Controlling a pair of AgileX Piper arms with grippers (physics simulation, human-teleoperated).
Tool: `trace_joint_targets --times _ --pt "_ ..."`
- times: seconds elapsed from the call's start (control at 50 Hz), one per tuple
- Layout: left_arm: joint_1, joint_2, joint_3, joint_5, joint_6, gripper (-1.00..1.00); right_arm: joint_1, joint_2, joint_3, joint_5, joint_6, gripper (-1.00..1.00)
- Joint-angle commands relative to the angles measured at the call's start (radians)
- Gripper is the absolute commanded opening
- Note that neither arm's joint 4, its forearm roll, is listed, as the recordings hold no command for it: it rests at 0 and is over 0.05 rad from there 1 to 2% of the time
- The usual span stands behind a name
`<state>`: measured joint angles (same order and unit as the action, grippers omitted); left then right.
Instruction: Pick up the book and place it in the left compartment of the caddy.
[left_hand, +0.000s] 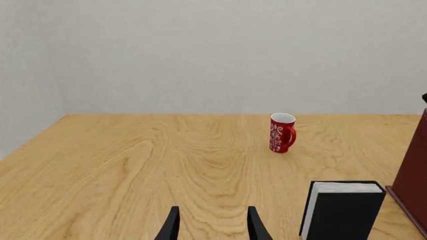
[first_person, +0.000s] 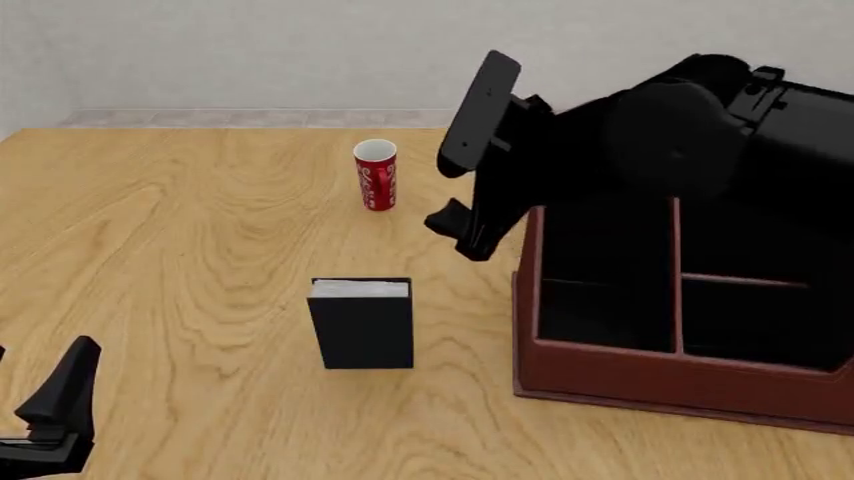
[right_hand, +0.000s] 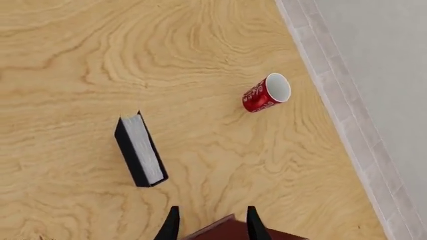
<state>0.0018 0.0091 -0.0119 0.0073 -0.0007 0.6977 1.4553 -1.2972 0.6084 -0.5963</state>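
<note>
The book (first_person: 362, 323) stands upright on the table (first_person: 200, 260), with its white page edges turned up, a little in front of the red cup (first_person: 376, 174) and to the left of the caddy (first_person: 667, 375). It is apart from the caddy wall, with a strip of bare wood between them. Nothing holds it yet.

The right claw (right_hand: 210, 220) hangs high above the far left corner of the caddy and looks down on the book and the cup. Its two fingers stand apart with only air and the caddy rim between them, so it is open and empty. The left claw (left_hand: 211, 225) is low, at the near left edge of the table, also with its fingers apart and holding nothing; the book is to its right side in the front view.

I judge that the step in hand is the approach to the book, and the task is only at its start. The right arm is nearer to both the book and the left compartment (first_person: 601, 275), so it seems the better one for the work. To do it well, the claw should come down from above, turn until the fingers face the two black covers, and close across the thickness, near the middle of the top edge. A standing book can tip easily, so the fingers should not push one cover before the other touches.
</note>
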Motion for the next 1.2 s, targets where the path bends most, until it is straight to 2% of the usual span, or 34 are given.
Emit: trace_joint_targets --times 0.02,0.12,0.38,0.76,1.2 --pt "-0.001 -0.003 -0.002 0.003 0.002 1.0 0.025 0.056 -0.045 0.033 -0.009 1.0" --pt "-0.001 -0.003 -0.002 0.003 0.002 1.0 0.042 0.082 -0.057 0.032 -0.015 1.0" --pt "-0.001 -0.003 -0.002 0.003 0.002 1.0 0.079 0.129 -0.077 0.021 0.017 1.0" --pt "-0.001 -0.003 -0.002 0.003 0.002 1.0 0.133 0.153 -0.041 -0.024 0.071 1.0" --pt "-0.001 -0.003 -0.002 0.003 0.002 1.0 0.139 0.184 -0.011 -0.055 0.092 1.0"
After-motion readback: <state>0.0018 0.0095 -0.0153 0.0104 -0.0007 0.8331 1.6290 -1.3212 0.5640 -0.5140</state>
